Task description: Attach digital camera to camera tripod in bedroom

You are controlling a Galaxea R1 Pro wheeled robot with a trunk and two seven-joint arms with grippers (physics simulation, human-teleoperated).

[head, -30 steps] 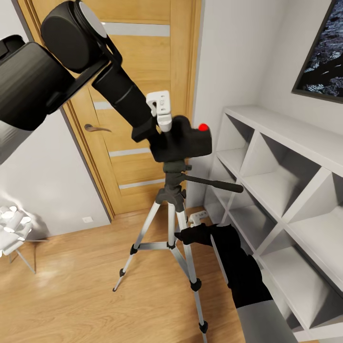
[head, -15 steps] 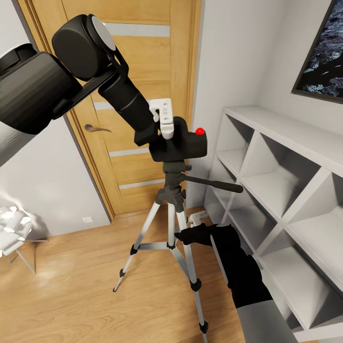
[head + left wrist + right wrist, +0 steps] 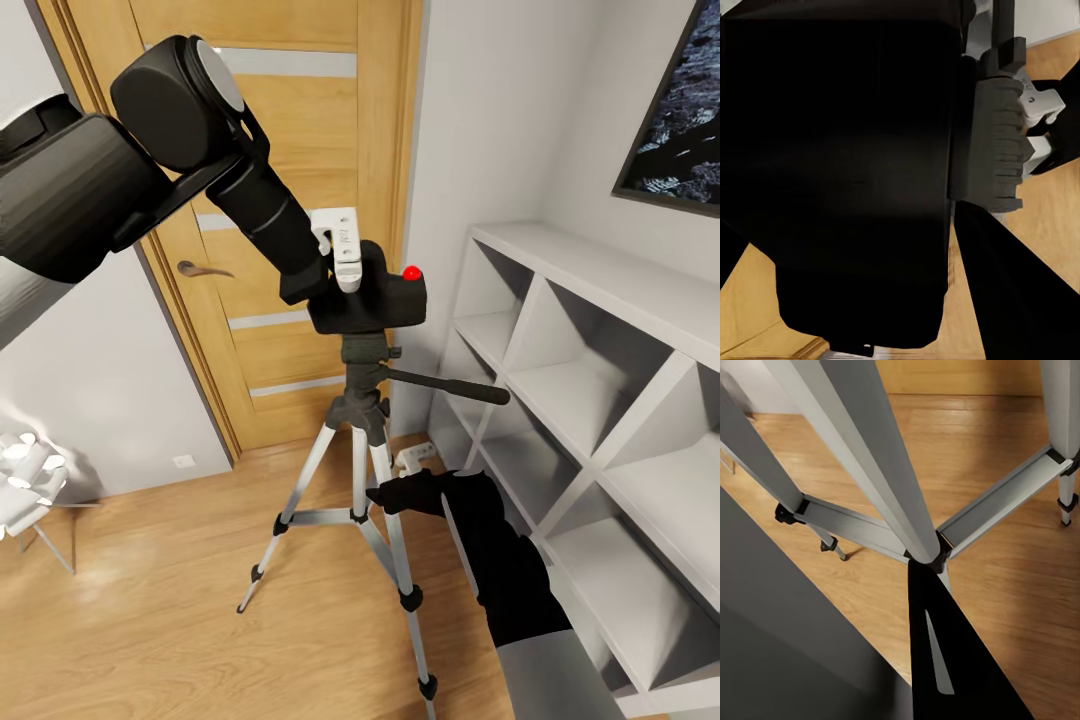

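black digital camera (image 3: pixel 368 295) (red button) pinched in left claw (image 3: pixel 335 262), atop silver-legged camera tripod (image 3: pixel 360 460).

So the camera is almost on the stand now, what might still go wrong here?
The digital camera sits just over the camera tripod head, held by the left gripper. If it lands slightly off centre, it may not lock on and could drop when released. Pushing down at a slant might tip the tripod, though the right gripper at one leg seems to steady it. The long pan handle sticks out towards the white shelving and could knock against it if the tripod twists.
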